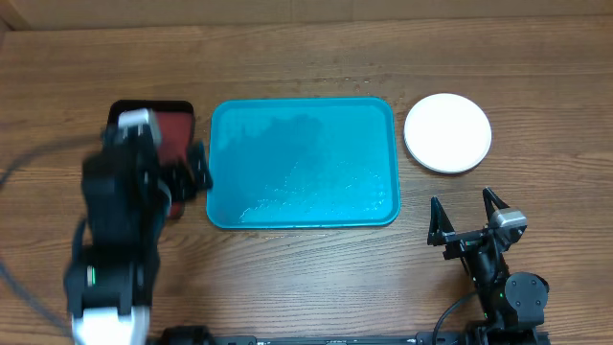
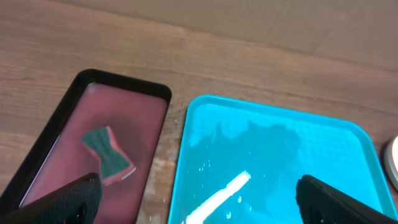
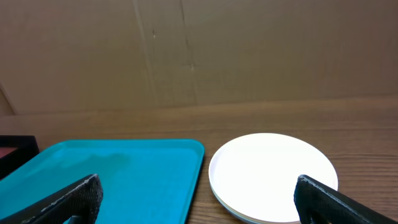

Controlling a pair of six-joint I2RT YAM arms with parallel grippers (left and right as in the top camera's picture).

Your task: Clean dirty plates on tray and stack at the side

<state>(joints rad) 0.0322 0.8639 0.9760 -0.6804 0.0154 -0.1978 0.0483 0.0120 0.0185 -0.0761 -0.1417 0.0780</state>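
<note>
Fingers (image 2: 71, 199) of the left gripper (image 1: 196, 172) are spread wide with nothing between them; they hang over the seam where the dark-red tray (image 2: 127, 118) lies beside the blue tray (image 1: 316, 144). The right gripper (image 1: 462, 201) is likewise fully released and holds nothing; it hangs well above the table (image 1: 306, 57) at the near right, well apart from both trays, its tips pointing toward the white plate (image 1: 447, 132).

The blue tray lies in the middle of the table, long side across; no plate is on it; its floor is bare except for a wet sheen and small water beads, thickest toward the near right part, and a bright streak of reflected light shows in the left wrist view.

The dark-red tray, narrow with a black rim, lies just left of the blue one, close to it but not overlapping; the left arm covers much of it from above; one sponge (image 2: 107, 155) lies inside on its floor, green on top with a reddish-pink edge, toward the near end.

The white plate rests on the bare wood just right of the blue tray, level with its far right corner, near it but not touching; its top face looks clean; its near edge seems layered in the right wrist view, though I cannot tell whether other plates lie beneath.
</note>
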